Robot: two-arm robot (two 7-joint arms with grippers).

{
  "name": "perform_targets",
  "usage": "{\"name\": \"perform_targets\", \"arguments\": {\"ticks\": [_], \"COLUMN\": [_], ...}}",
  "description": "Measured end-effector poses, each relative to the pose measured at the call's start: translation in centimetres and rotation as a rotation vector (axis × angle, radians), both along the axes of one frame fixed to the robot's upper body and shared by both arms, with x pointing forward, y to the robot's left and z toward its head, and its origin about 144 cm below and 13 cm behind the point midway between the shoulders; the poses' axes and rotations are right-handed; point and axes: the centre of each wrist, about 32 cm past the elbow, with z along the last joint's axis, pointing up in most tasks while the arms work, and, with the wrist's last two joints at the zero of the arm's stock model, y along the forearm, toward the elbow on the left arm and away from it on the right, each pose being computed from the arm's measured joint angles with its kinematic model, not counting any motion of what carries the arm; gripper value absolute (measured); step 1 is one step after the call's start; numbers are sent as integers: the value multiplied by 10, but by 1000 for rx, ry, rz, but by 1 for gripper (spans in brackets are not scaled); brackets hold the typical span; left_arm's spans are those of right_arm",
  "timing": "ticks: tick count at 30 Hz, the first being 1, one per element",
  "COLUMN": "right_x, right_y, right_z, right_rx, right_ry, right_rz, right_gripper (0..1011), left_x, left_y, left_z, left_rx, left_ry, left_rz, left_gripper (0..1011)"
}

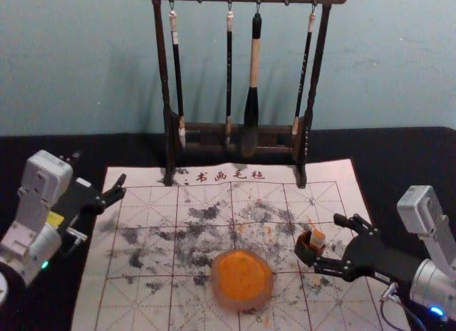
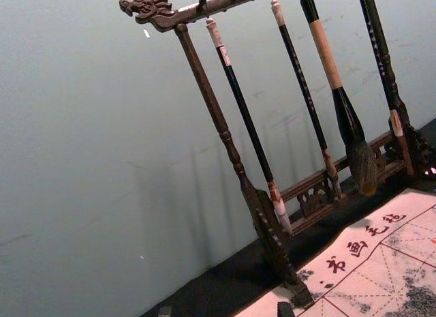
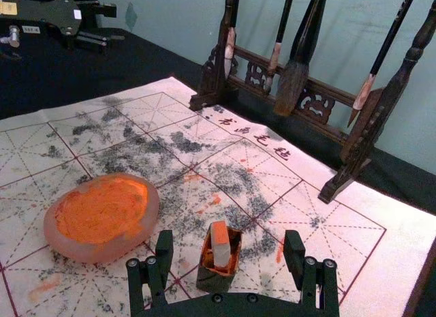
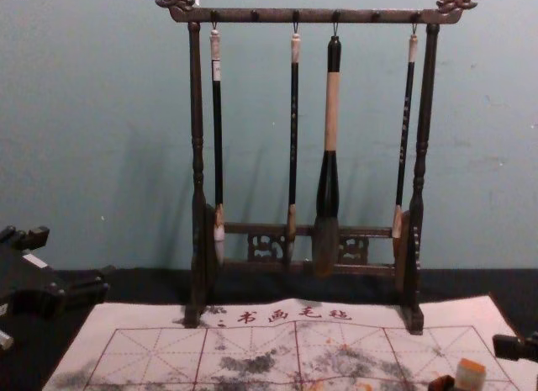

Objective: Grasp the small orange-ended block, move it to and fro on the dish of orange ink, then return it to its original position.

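Head view: right gripper (image 1: 328, 243) wide, block (image 1: 318, 238) just ahead, ink dish (image 1: 244, 280) beyond; left gripper (image 1: 98, 174) idle, spread; right wrist view: block leans inside its holder (image 3: 216, 279); closing too low might drag both.

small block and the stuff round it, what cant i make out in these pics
- Block: its lower end, right wrist view, hidden by the walls of the small box.
- Right pincer: most of its body, chest view, cut off by the right edge.
- Mat: its near edge, head view, cut off by the bottom edge.
- Brush: the marks on its handle, chest view, too small to read.
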Motion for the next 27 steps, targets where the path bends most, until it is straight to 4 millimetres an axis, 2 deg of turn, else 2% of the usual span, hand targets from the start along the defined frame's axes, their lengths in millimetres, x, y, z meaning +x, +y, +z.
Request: {"name": "perform_targets", "arguments": {"ticks": [27], "right_x": [4], "right_y": [0], "right_z": [0], "right_rx": [18], "right_ry": [29], "right_rz": [-12], "right_gripper": [1002], "left_x": [0], "left_y": [0], "left_z": [0], "left_rx": [0], "left_ry": [0], "left_rz": [0], "left_gripper": [1001]}}
